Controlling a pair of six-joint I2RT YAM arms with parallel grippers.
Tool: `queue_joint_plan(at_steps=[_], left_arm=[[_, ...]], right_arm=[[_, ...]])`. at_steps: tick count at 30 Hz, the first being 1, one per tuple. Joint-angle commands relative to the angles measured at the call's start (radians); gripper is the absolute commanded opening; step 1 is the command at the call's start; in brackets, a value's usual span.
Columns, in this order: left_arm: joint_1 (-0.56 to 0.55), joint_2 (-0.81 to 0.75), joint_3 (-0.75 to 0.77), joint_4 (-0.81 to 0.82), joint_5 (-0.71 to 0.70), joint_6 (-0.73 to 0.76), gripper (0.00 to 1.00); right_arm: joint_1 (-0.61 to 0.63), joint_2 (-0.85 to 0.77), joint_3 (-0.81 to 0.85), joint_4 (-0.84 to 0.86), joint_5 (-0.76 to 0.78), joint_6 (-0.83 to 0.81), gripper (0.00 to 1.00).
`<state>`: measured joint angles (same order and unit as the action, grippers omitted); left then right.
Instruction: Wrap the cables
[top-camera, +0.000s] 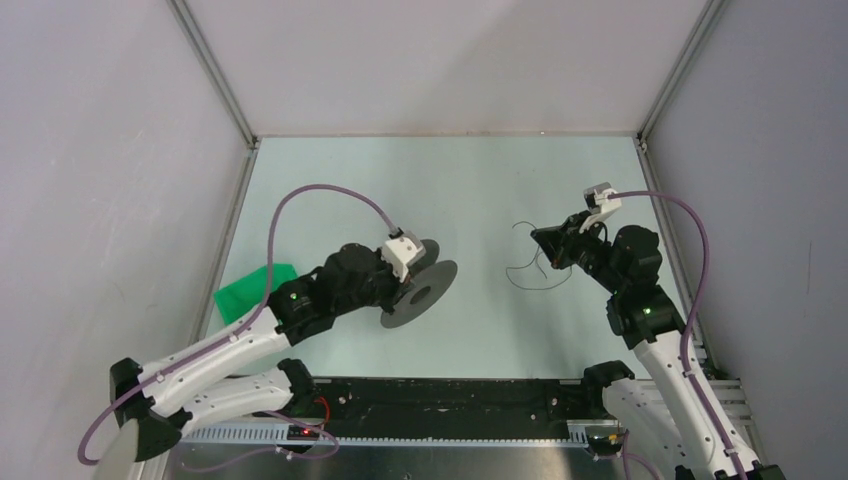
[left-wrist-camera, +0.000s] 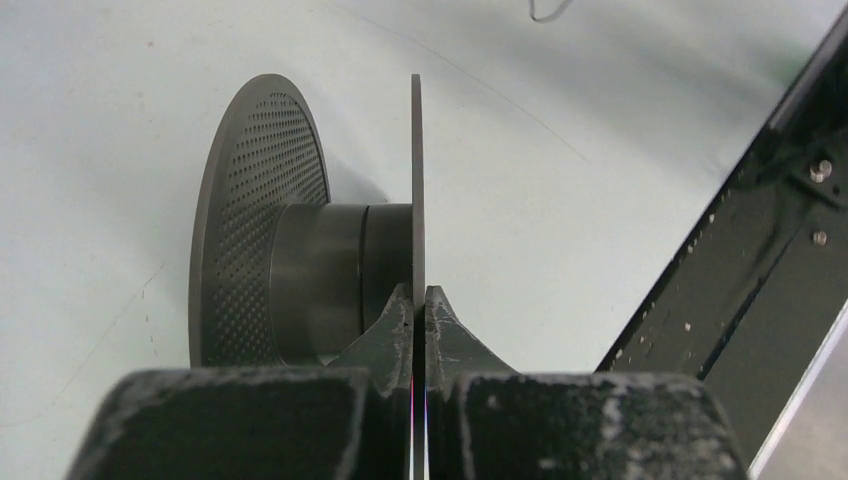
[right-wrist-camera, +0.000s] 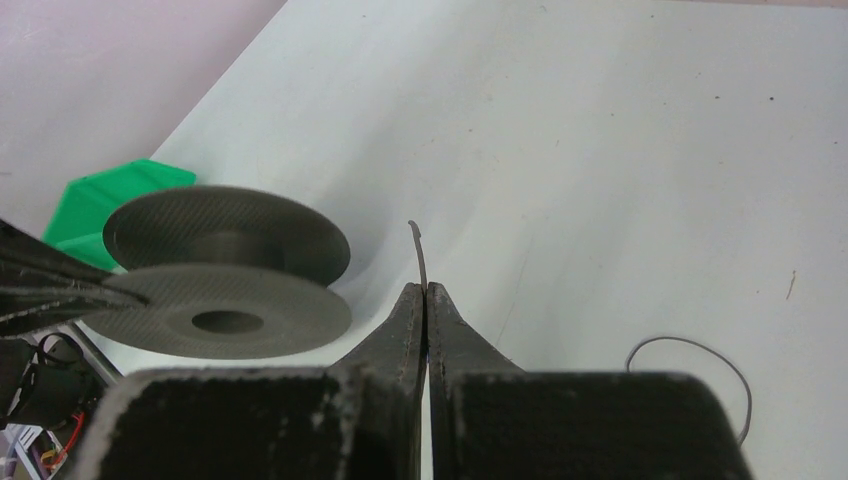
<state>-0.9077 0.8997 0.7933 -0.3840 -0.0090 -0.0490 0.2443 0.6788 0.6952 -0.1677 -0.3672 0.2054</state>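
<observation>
Here the left gripper is clamped on the thin near flange of the dark grey round perforated spool. The right gripper pinches one end of the thin black curling wire, whose loops curl beside it, right of the spool.

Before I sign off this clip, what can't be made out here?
Dark grey round spool: left wrist view, shut left gripper hides the clamped rim.
Green plastic piece: right wrist view, spool covers part; shape unclear.
Thin black wire: right wrist view, hidden past the shut right gripper; top view, too thin to trace.
</observation>
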Motion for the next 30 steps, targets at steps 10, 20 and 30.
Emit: queue_joint_plan(at_steps=[10,20,30], left_arm=[[-0.103,0.016,0.055,0.032,-0.01,0.122,0.12],[-0.073,-0.012,0.132,0.01,-0.124,0.019,0.53],[0.184,-0.046,0.188,-0.062,0.006,-0.068,0.56]], right_arm=[[0.021,0.016,-0.001,0.018,-0.069,-0.084,0.0],[0.048,0.096,-0.002,0.238,-0.167,-0.339,0.0],[0.038,0.331,0.025,0.56,-0.519,-0.706,0.0]])
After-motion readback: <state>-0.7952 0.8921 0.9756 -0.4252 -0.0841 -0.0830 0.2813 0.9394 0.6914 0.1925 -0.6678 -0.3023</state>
